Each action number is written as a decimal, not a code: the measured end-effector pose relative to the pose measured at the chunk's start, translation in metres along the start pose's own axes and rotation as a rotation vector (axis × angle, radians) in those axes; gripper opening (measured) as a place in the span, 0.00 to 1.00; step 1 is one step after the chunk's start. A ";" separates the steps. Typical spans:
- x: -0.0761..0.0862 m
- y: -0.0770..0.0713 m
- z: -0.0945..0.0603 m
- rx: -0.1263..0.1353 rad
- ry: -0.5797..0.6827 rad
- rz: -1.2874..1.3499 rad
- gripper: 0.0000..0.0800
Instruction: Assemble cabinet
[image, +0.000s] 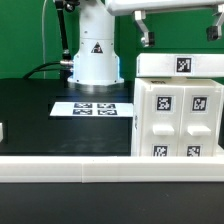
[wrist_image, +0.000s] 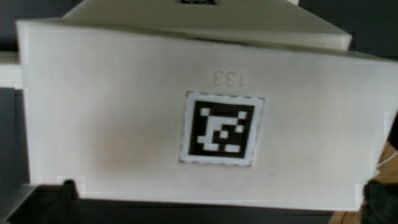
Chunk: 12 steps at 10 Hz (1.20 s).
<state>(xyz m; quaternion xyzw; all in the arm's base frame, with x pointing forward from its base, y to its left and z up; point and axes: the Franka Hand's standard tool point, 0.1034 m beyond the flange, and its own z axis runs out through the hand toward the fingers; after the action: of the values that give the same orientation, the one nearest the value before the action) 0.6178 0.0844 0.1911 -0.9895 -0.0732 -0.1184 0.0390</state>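
The white cabinet body stands on the black table at the exterior view's right. Two tagged panels make up its front, and a tagged white slab lies on top. My gripper hangs just above that slab with its jaws wide apart and nothing between them. In the wrist view the slab and its square tag fill the frame. My gripper is open over the slab's edge, with a dark fingertip at each side.
The robot's white base stands at the back. The marker board lies flat on the black table to the left of the cabinet. A white rail runs along the front edge.
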 end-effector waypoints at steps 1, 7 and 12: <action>0.000 -0.002 0.001 -0.012 -0.008 -0.084 1.00; -0.002 0.002 0.003 -0.038 -0.015 -0.554 1.00; -0.006 -0.007 0.006 -0.080 -0.080 -1.082 1.00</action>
<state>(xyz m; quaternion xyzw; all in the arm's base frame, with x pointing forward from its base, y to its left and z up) 0.6126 0.0909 0.1839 -0.8151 -0.5687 -0.0867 -0.0681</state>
